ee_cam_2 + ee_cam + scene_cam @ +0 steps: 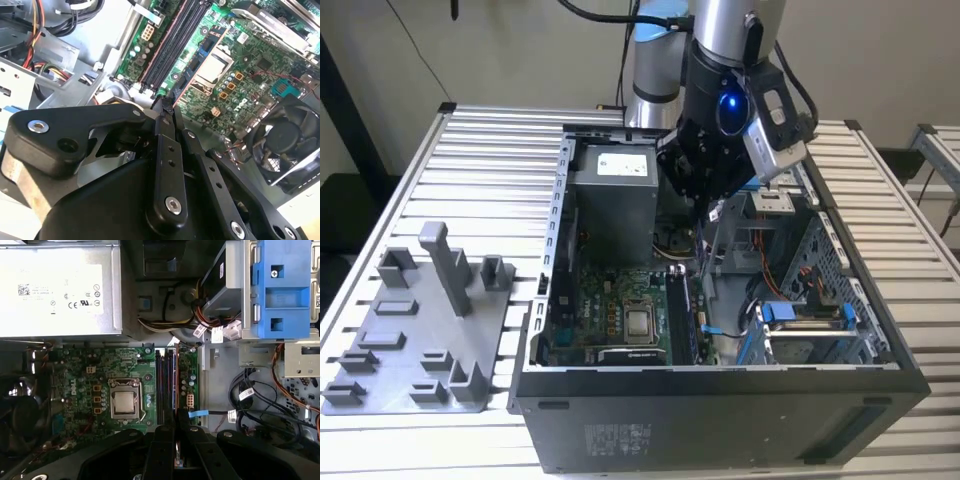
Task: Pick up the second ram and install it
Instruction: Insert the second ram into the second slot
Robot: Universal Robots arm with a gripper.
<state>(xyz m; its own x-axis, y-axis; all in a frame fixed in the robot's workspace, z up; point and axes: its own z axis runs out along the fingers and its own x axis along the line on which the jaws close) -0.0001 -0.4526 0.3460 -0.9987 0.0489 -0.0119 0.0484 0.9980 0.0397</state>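
Item, one gripper [705, 205]: hanging over the open computer case [720, 390], its two black fingers [165, 150] drawn close and pinching the second ram [702, 245], which is showing as one thin dark strip pointing down from the fingertips (edge-on in the exterior view). The strip is hovering inside the case, above the motherboard [100, 370] and near the bank of memory slots [165, 385], not seated in any of them; I cannot tell whether a slot is already filled. In both wrist views the fingertips [175, 425] are meeting over the near end of that slot bank. Item, one grey power supply [613, 200], sitting at the far end of the case. Item, one processor socket [123, 402], lying just beside the slots. Item, one black fan [282, 140], sitting at the board's edge. Item, one blue drive-bay clip [277, 290], standing over the drive cage, with bundled cables [190, 325] running under it. Item, one grey fixture tray [420, 330], lying on the slatted table [490, 150] towards the exterior view's left, well apart from the gripper.
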